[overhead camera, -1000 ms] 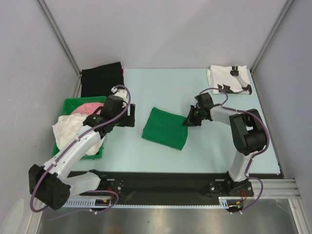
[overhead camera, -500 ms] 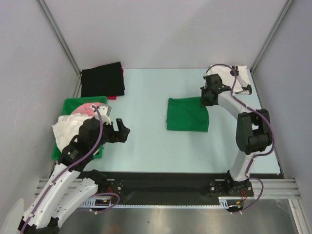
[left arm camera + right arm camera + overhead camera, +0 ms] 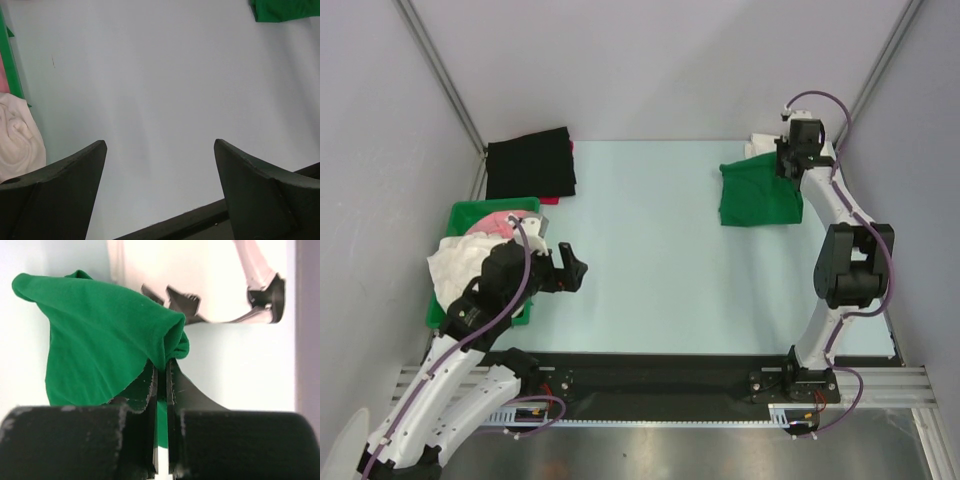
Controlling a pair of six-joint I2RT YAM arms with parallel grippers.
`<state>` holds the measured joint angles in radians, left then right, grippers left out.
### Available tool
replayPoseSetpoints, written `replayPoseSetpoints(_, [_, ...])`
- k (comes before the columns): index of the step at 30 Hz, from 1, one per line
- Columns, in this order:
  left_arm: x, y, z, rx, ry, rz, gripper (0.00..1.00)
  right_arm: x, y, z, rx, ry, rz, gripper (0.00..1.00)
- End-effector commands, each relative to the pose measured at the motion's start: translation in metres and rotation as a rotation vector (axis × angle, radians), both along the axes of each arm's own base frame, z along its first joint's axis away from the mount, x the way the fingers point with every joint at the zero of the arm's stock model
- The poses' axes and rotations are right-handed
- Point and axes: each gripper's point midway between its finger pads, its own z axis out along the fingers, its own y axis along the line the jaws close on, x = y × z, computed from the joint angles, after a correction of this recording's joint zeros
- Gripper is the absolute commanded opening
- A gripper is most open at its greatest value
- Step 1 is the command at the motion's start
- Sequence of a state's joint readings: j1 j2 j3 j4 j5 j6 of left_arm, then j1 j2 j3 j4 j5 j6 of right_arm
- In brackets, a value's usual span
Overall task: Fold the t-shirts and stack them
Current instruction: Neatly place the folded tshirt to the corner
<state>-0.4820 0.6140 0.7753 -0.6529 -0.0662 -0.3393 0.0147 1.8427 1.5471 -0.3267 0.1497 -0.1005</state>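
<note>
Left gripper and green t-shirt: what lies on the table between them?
Nothing. Between the left gripper and the green t-shirt only bare table shows, in the top view and the left wrist view.

Table top [image 3: 650, 260]: pale blue-green, matte, flat. The left wrist view shows one small dark speck [image 3: 53, 61] on it. Back wall [image 3: 660, 60], left wall [image 3: 370, 150] and right wall [image 3: 930, 200]: plain light grey panels. A grey metal post stands in each far corner, left post [image 3: 440, 75] and right post [image 3: 880, 70], and both meet the table's far corners. A black strip [image 3: 660, 372] runs along the near table edge, with a slotted aluminium rail [image 3: 900, 382] just in front of it. Below that is a brushed metal surface [image 3: 670, 450], probably a bench or the floor; I can't tell which from this angle. Light is even and diffuse, shadows soft, and there's a faint sheen on the metal.
</note>
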Motion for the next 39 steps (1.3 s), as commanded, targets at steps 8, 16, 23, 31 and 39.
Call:
replayPoseSetpoints(8, [0.003, -0.003, 0.009, -0.020, -0.038, -0.012, 0.94, 0.073, -0.032, 0.084, -0.181, -0.283, 0.061, 0.00])
replayPoseSetpoints(16, [0.005, -0.004, 0.004, -0.008, -0.017, -0.009, 0.94, 0.097, -0.051, 0.113, -0.216, -0.347, 0.045, 0.00])
replayPoseSetpoints(23, [0.008, -0.005, -0.002, 0.005, 0.004, -0.009, 0.94, 0.105, -0.060, 0.120, -0.246, -0.364, 0.045, 0.00])
replayPoseSetpoints(31, [0.008, -0.005, -0.003, 0.005, 0.009, -0.006, 0.94, 0.111, -0.075, 0.115, -0.239, -0.375, 0.035, 0.00])
replayPoseSetpoints(39, [0.010, -0.005, -0.005, 0.010, 0.018, -0.002, 0.94, 0.135, -0.098, 0.100, -0.247, -0.397, -0.009, 0.00])
